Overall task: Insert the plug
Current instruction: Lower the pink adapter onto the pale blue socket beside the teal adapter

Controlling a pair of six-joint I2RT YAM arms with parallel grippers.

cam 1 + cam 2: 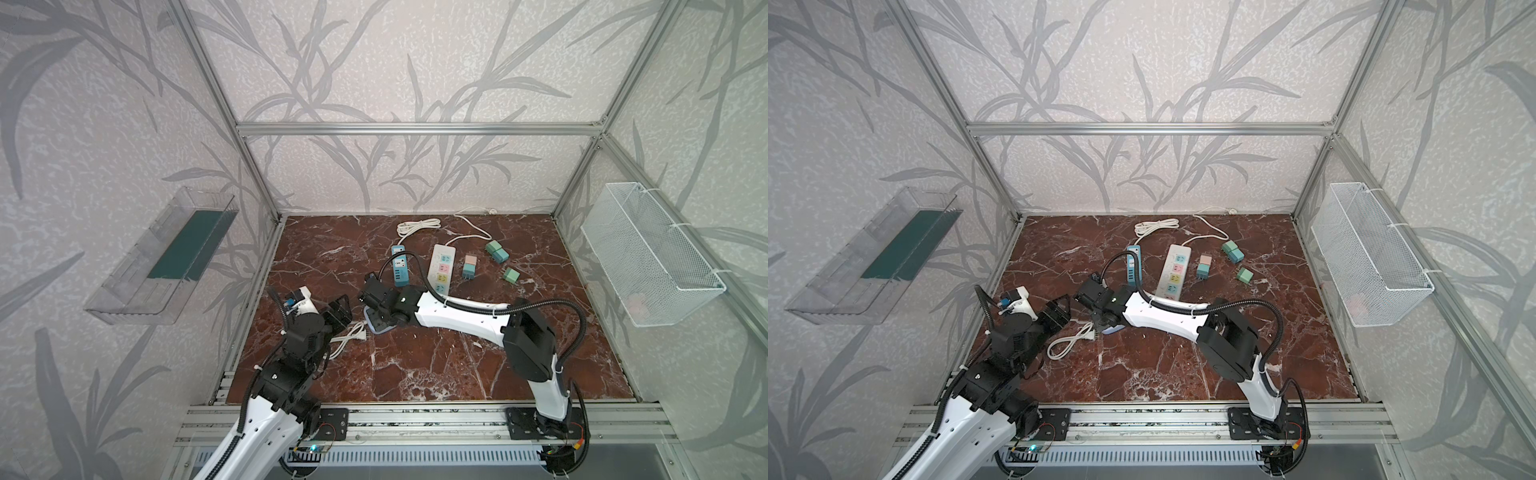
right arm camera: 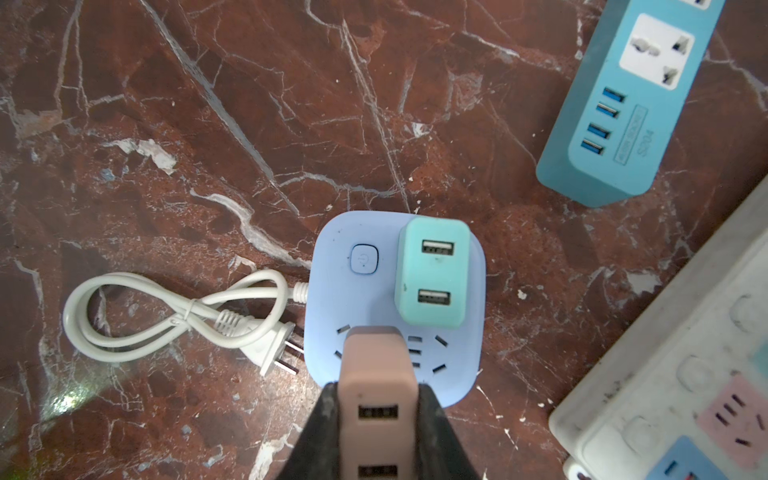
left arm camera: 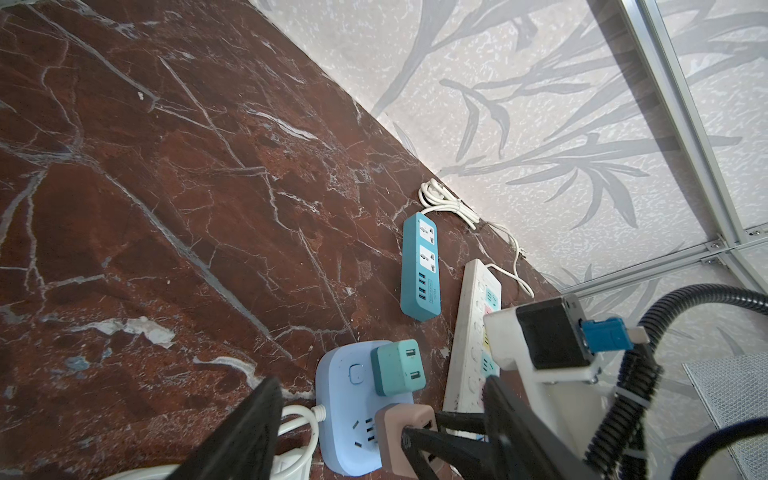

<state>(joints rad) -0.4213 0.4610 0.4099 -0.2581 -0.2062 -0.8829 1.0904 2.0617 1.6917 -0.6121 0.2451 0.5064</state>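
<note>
plug (image 2: 376,365) pink, light, stiff, slick plastic; pinched by flat sides in right tool (image 2: 378,401), over blue socket block (image 2: 328,299) on desk (image 2: 208,124). may pivot, so grip square. left tool (image 1: 340,309) spread, empty.

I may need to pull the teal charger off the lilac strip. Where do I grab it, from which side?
Probably grip the teal charger across its two long flat sides, coming straight down from above: it stands upright on the lilac strip, USB face up. The pink charger in the right hand crowds one short end, so avoid that axis.
</note>
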